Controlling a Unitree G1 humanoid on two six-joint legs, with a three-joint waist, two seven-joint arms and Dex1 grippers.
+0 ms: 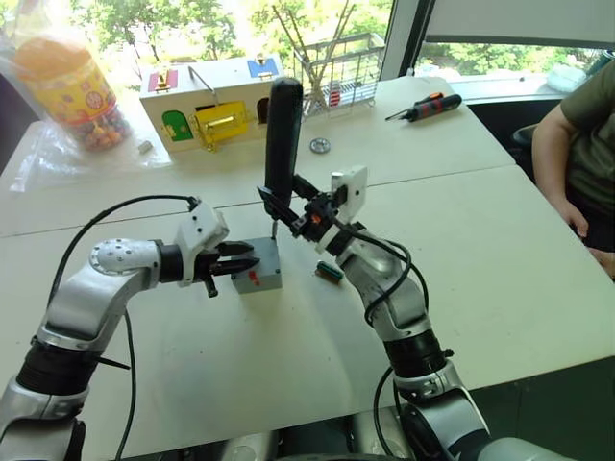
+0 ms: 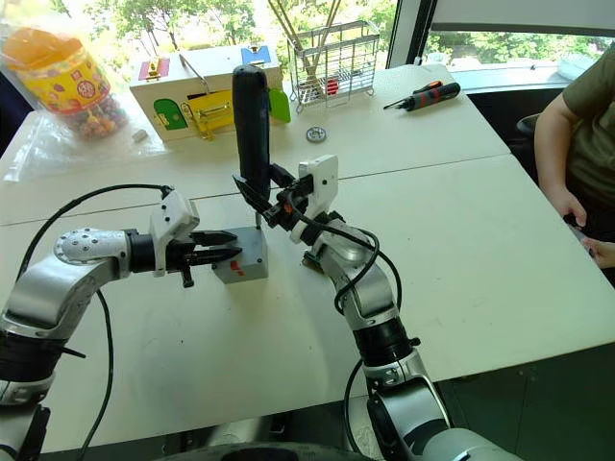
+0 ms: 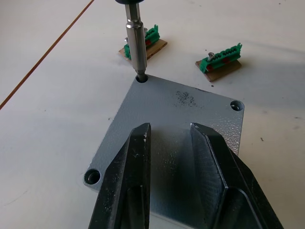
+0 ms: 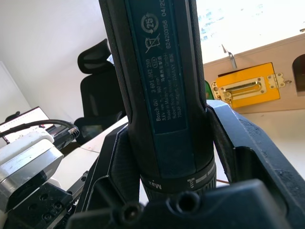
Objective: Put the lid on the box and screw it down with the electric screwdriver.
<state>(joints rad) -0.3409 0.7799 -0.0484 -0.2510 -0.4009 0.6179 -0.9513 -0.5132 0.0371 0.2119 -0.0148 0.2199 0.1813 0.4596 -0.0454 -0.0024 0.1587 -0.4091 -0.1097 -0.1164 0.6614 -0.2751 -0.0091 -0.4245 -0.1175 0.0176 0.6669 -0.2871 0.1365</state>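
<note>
The grey box with a red mark on its side stands mid-table, and the flat grey lid lies on top of it. My left gripper reaches in from the left, its fingers slightly apart and lying over the lid, open. My right gripper is shut on the black electric screwdriver and holds it upright. The screwdriver's metal bit sits in the lid's far corner hole. The other corner holes show dark.
Two small green terminal blocks lie just to the right of the box. At the back stand a wooden latch box, a wire rack, a sweets jar and an orange-black hand screwdriver. A person sits at the right edge.
</note>
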